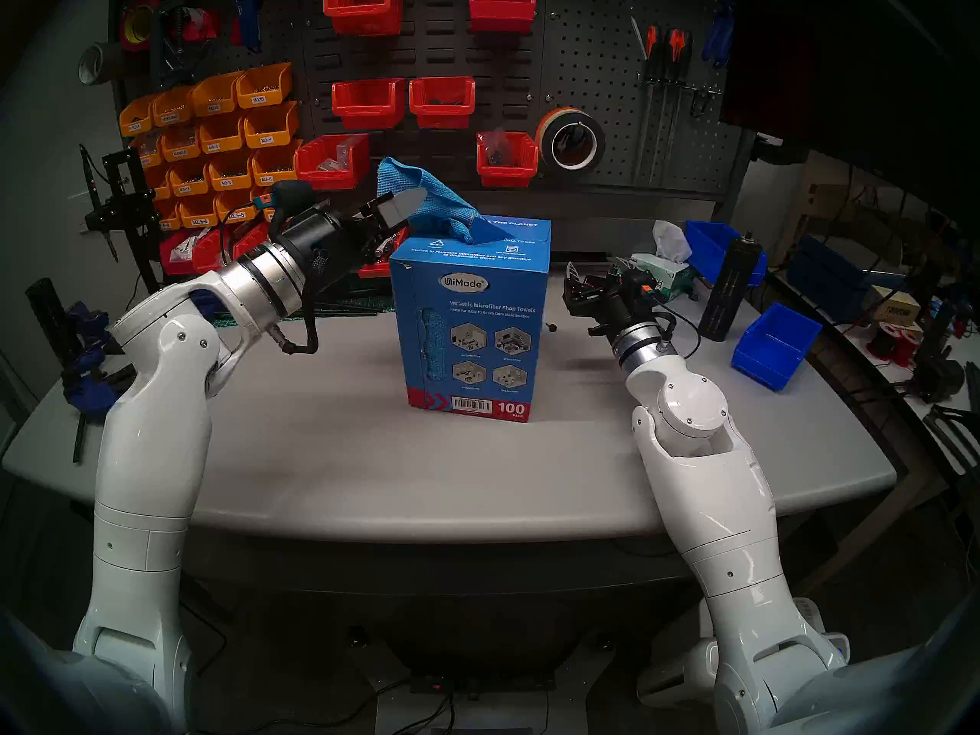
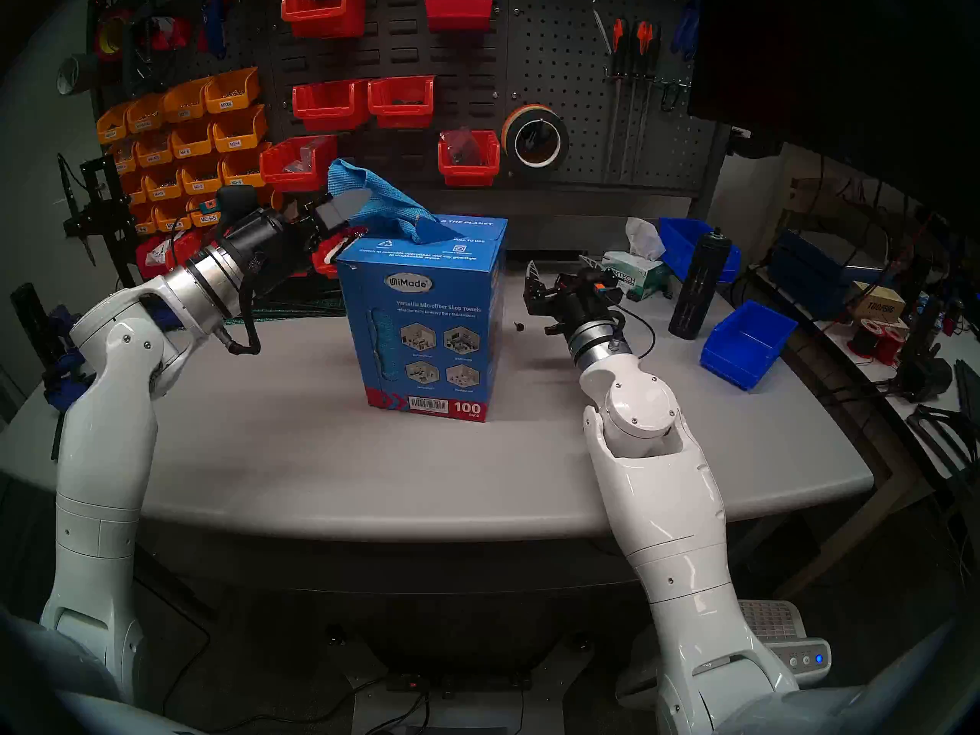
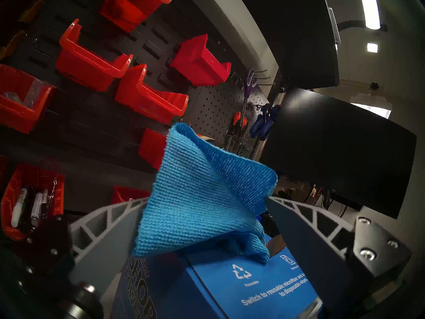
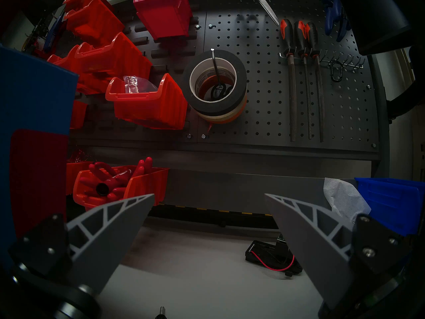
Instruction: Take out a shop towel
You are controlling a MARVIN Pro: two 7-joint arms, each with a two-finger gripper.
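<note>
Left gripper (image 1: pixel 411 206) is open around the shop towel (image 1: pixel 424 198), upper middle of frame: thin, floppy, weightless stuff, so pinching a bunched fold works. Right gripper (image 4: pixel 209 219) hangs spread, empty.

The shop towel (image 1: pixel 424 198) is trailing into the box (image 1: pixel 472 315), its lower part hidden inside; the left gripper (image 1: pixel 411 204) is covering its middle.

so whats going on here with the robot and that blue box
The left gripper is open around a bright blue waffle-weave microfiber shop towel, which sticks up and to the robot's left out of the slot in the top of the tall blue printed cardboard box standing on the grey table. The towel's lower end is still in the box. The right gripper is open and empty, beside the box.
</note>
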